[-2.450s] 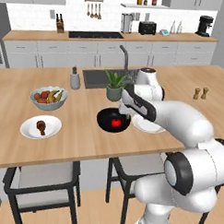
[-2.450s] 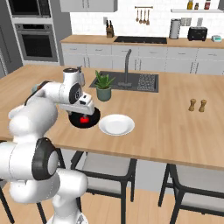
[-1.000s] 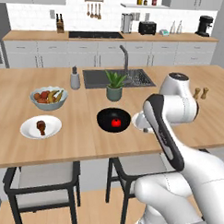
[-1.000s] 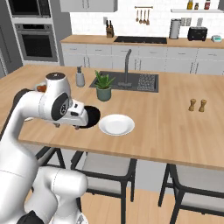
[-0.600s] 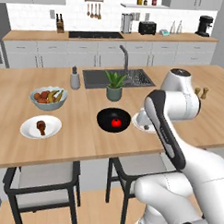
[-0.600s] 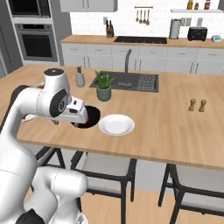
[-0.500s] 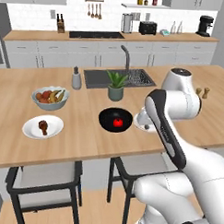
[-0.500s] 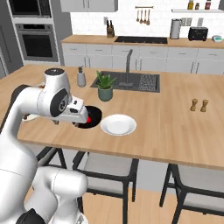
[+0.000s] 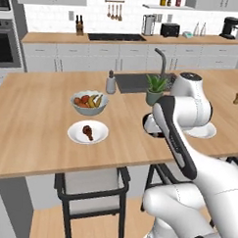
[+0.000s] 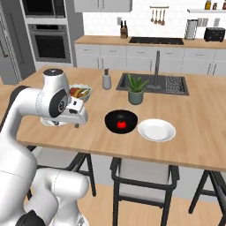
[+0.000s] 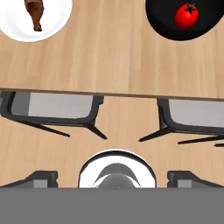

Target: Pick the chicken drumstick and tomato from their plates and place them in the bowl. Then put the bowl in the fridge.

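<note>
The tomato [image 11: 187, 15] is already sitting in the black bowl [image 10: 121, 121]; the fingers [image 11: 41, 176] are hanging released, the chicken drumstick [image 11: 35, 11] lying beyond them toward the counter's [image 9: 37, 137] inner part.

Your base has driven left along the counter [image 9: 36, 142], so both base views shifted. The hand [image 10: 77, 118] has swung from over the bowl [image 10: 121, 121] toward the drumstick [image 9: 87, 132] plate, jaws wide and empty.

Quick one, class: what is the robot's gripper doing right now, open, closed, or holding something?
Gripper: open and holding nothing; the tomato lies in the black bowl, the drumstick on its plate.
</note>
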Available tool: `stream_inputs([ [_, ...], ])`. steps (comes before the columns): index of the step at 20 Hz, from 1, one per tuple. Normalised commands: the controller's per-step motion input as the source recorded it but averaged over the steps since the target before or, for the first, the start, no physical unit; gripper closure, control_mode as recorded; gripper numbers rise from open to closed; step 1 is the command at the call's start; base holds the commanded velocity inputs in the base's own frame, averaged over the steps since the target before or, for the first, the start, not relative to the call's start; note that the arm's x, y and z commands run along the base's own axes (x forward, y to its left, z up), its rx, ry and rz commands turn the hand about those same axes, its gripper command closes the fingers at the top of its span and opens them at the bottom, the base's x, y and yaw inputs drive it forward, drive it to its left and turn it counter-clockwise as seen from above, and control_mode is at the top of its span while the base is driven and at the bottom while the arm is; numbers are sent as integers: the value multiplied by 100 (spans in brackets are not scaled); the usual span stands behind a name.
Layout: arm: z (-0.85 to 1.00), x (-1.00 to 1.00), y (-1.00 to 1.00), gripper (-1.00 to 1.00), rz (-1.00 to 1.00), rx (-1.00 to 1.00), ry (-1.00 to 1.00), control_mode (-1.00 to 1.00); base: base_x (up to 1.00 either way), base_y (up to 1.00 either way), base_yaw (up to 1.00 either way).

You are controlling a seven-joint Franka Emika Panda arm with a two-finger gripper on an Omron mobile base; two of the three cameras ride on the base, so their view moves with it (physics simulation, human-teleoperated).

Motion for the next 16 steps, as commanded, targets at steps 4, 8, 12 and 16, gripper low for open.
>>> stream_inputs([
  [4,0,0,0,-100,0,0,0,100,25,27,0],
  [8,0,0,0,-100,0,0,0,100,39,10,0],
  [12,0,0,0,-100,0,0,0,100,49,0,0],
  [16,0,0,0,-100,0,0,0,100,49,0,0],
])
